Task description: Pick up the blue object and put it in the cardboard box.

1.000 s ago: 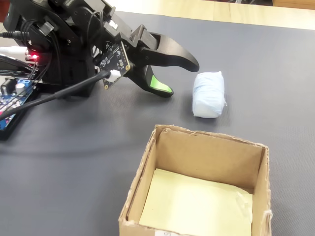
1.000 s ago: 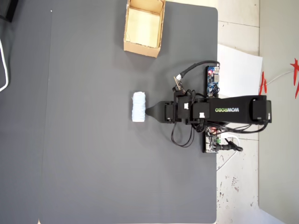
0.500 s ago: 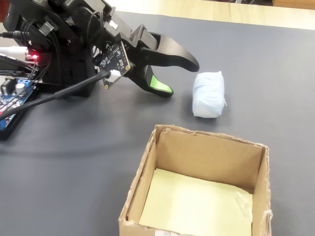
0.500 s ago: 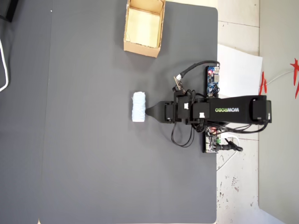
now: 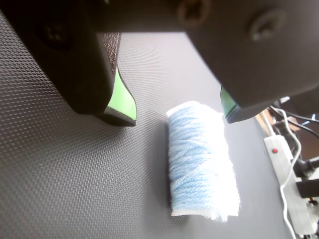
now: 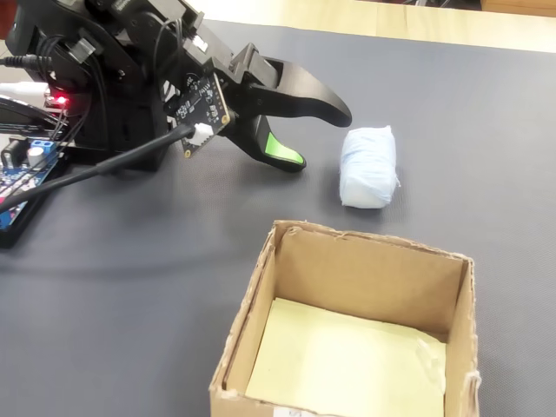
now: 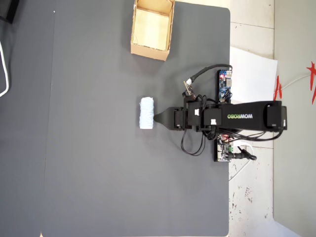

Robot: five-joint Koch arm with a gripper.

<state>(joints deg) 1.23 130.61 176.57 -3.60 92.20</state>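
Small pale light-blue yarn-wound roll, the blue object (image 5: 202, 159), lies on its side on the dark grey textured mat surface (image 6: 486, 130), nothing gripping it. Black gripper with green pads (image 6: 317, 139) sits just beside the roll, tips near one end, not touching as far as the fixed view shows. Jaws are spread apart, empty; in the wrist view one jaw is left of the roll, the other just over its far right corner, so the roll is not yet centred between them.

Tan corrugated cardboard box with pale yellow inside (image 7: 152, 49) stands open-topped, well apart from the roll in the overhead view, empty inside.

Handling judgement: roll looks soft, light and compressible, with a fuzzy surface, so slip is unlikely; no fragility. It will squash under the jaws and loose strands could snag. Best hold is across the short width at mid-length, jaws squeezing the two long sides, low enough to catch the body. The gripper likely needs to advance further and centre first.
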